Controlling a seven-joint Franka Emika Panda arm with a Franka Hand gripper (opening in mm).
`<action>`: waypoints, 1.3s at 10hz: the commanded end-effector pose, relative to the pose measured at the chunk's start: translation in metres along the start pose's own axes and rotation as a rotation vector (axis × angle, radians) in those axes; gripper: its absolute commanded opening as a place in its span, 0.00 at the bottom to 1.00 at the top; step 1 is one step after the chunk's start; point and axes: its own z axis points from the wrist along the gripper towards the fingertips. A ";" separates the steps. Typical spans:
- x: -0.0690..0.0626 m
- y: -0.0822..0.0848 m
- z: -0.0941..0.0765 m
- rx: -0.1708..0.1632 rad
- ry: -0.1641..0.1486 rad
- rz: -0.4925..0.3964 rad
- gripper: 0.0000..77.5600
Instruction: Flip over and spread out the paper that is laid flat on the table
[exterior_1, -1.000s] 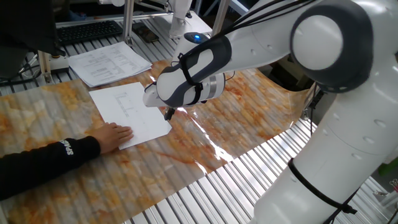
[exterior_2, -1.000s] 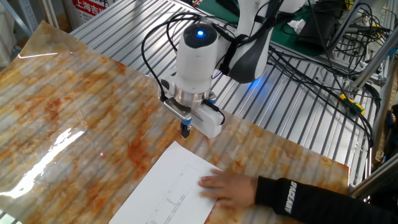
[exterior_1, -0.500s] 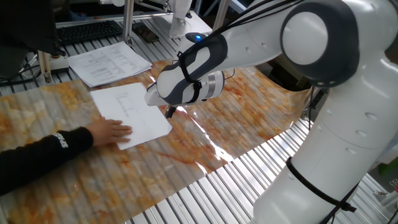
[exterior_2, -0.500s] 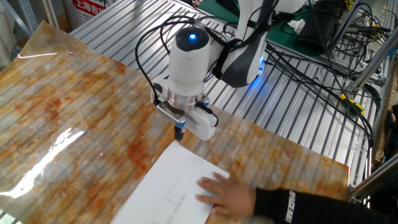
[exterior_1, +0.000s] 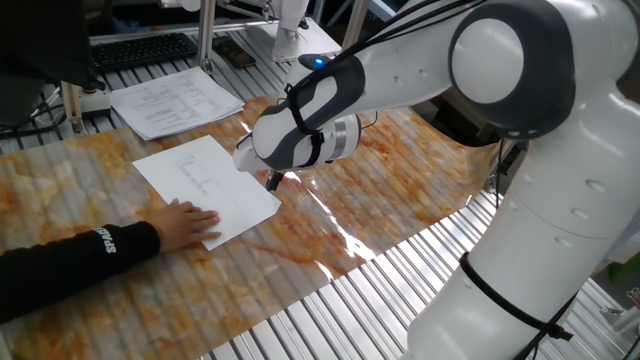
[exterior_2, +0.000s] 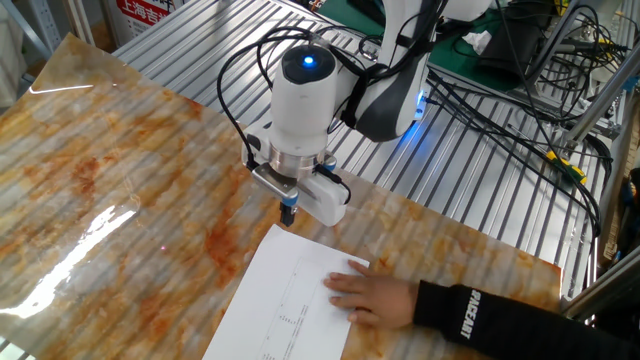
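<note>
On bench (exterior_1: 420, 205), near middle of marbled sheet: paper (exterior_1: 205, 185) lying flat, printed face up, faint lines showing. Person's hand (exterior_1: 187, 222) in black sleeve pressing down on one corner. End effector (exterior_2: 288, 213) hanging right at paper's opposite edge, fingers look pinched together, nothing in them, can't tell if tip touches. Stack of printed pages (exterior_1: 175, 100) further back, partly on orange sheet's back edge.

Arm reaches in from 3 o'clock, wrist vertical, gripper (exterior_2: 288, 213) pointing straight down, fingers pinched together, tips low near the surface. Blue wrist LED (exterior_2: 307, 61) lit.
</note>
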 end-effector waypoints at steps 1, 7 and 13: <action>-0.009 -0.008 0.005 -0.001 -0.020 -0.060 0.00; -0.016 -0.014 0.009 0.000 -0.020 -0.106 0.00; -0.018 -0.023 0.020 -0.002 -0.025 -0.099 0.00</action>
